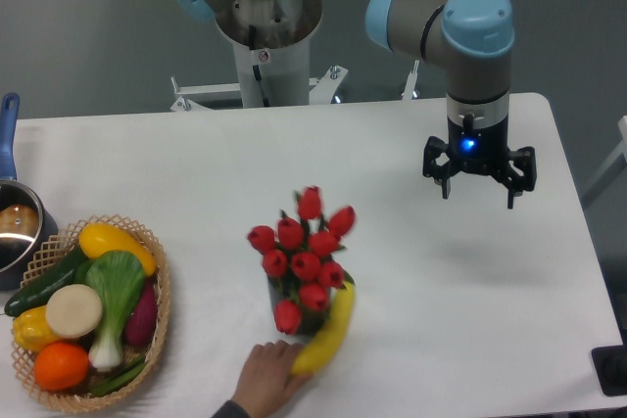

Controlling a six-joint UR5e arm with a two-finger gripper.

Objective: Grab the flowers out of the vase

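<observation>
The gripper is seen hanging above the right part of the table, its dark fingers spread apart and nothing held between them; a blue light glows on the wrist just above. It is carried by a grey arm with smooth pale-blue joint caps. Well to the left of it, near the table's front edge, the flowers are found — glossy red tulip buds, rounded and closed, bunched over green leaves and standing in the vase, of which only a dark sliver is visible beneath the blooms. A curved yellow banana is leaned against the vase's right side, and its lower end is touched by a human hand reaching in from the bottom edge. At the far left a woven wicker basket is filled with vegetables — yellow, green, purple, orange and a pale round one. Beside it, a metal pot with a blue handle is partly cut off by the frame.
</observation>
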